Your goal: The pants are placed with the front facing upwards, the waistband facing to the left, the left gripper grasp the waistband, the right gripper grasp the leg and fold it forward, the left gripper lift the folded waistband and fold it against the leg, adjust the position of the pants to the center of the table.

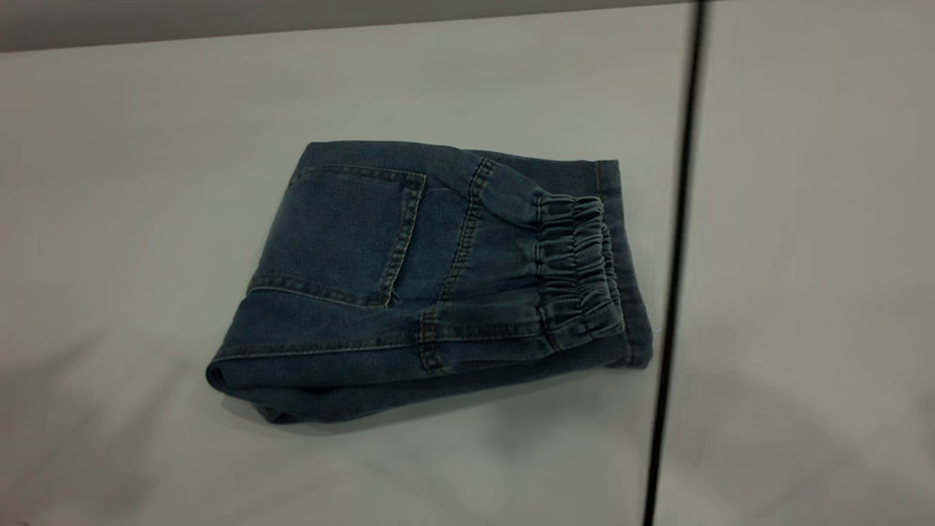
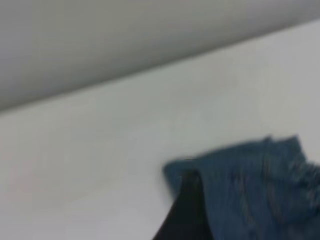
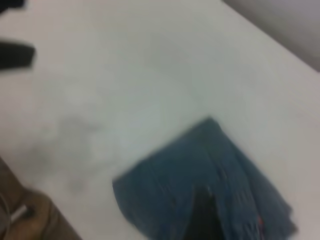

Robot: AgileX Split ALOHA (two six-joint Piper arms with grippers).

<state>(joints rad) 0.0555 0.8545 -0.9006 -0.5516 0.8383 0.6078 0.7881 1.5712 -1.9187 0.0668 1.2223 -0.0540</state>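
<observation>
The pants (image 1: 431, 285) lie folded into a compact denim bundle on the table (image 1: 146, 161), back pocket (image 1: 350, 234) facing up. The ruffled waistband (image 1: 577, 270) lies at the bundle's right end, on top of a leg layer whose stitched hem (image 1: 634, 292) shows beyond it. Neither gripper appears in the exterior view. In the left wrist view, a black part of my left gripper (image 2: 186, 205) hangs over the near corner of the pants (image 2: 250, 190). The right wrist view shows a black part of my right gripper (image 3: 202, 215) above the pants (image 3: 200, 165). Nothing shows held.
A thin dark line (image 1: 676, 256) runs across the table just right of the pants. The table's far edge (image 1: 329, 25) lies beyond them. In the right wrist view, the black fingers of my left gripper show at the left edge and brown clutter (image 3: 22, 220) lies past the table edge.
</observation>
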